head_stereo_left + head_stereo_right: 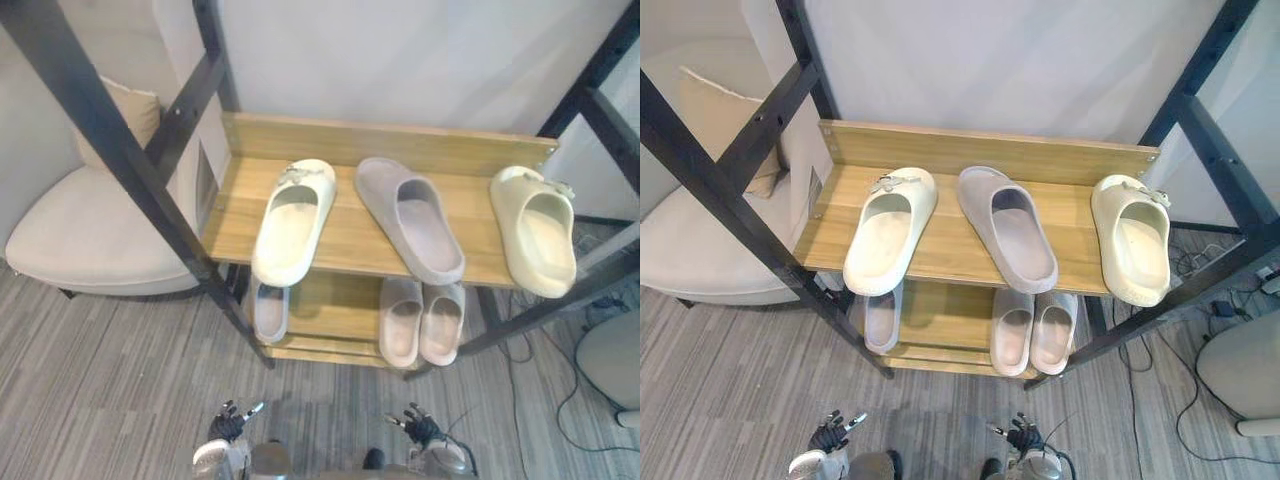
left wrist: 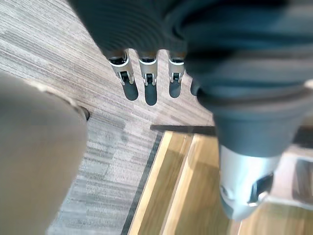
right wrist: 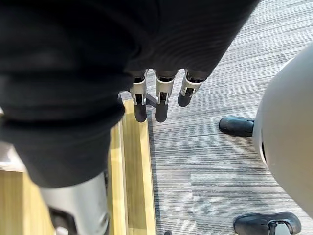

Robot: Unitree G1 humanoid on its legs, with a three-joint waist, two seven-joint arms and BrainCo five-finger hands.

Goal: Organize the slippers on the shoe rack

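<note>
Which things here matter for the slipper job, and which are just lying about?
Job: shoe rack; on top, left cream slipper, middle grey slipper, right cream slipper; on the lower shelf, single grey slipper and grey pair; left hand and right hand, both open, low.

Lying about: beige armchair, cushion, pale seat.

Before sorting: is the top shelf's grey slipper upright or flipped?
Upright: the grey slipper lies sole down, foot opening facing up.

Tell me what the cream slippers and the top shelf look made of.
Left cream slipper and right cream slipper: likely moulded foam or rubber, matte, thick, seamless. Top shelf: wood or wood-look laminate, light with visible grain, smooth finish.
</note>
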